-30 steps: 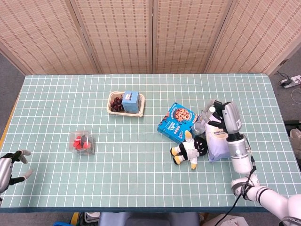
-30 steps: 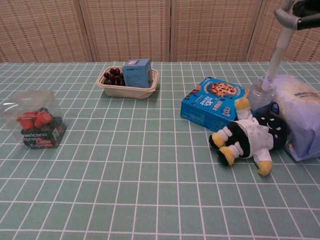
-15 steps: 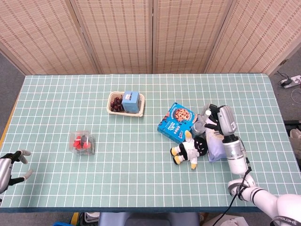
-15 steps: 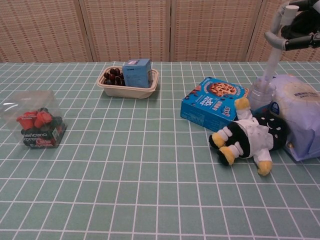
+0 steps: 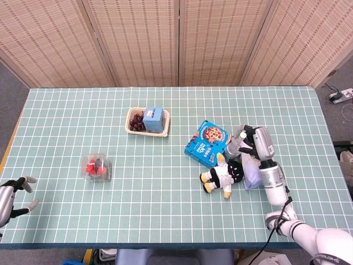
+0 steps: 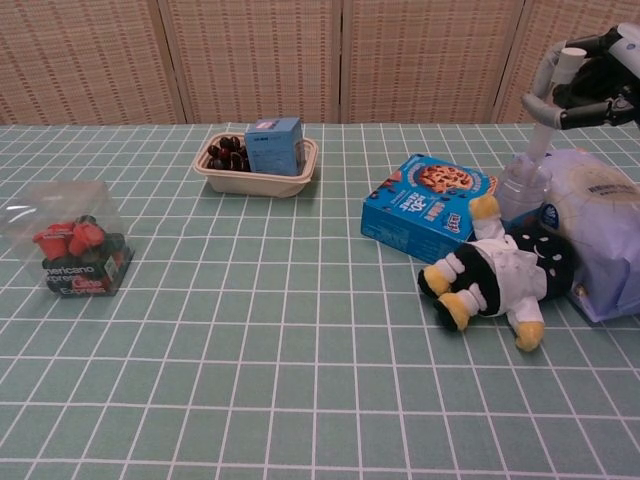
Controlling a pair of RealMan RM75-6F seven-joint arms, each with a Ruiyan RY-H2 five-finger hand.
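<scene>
While only the head view shows the left hand (image 5: pixel 12 197) — open — the right hand (image 6: pixel 592 82) holds a white stick over the jar (image 6: pixel 522 187).

Glossy plastic bag (image 6: pixel 605 225), plush cloth doll (image 6: pixel 500 275), glossy cardboard box (image 6: pixel 428 205).

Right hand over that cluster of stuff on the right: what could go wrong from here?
The right hand hangs over a tight cluster: a clear bottle wedged between the cookie box and the pale bag, with the plush toy in front. Fingers may tip the bottle or snag the bag. From the chest view, the hand is partly out of frame.
</scene>
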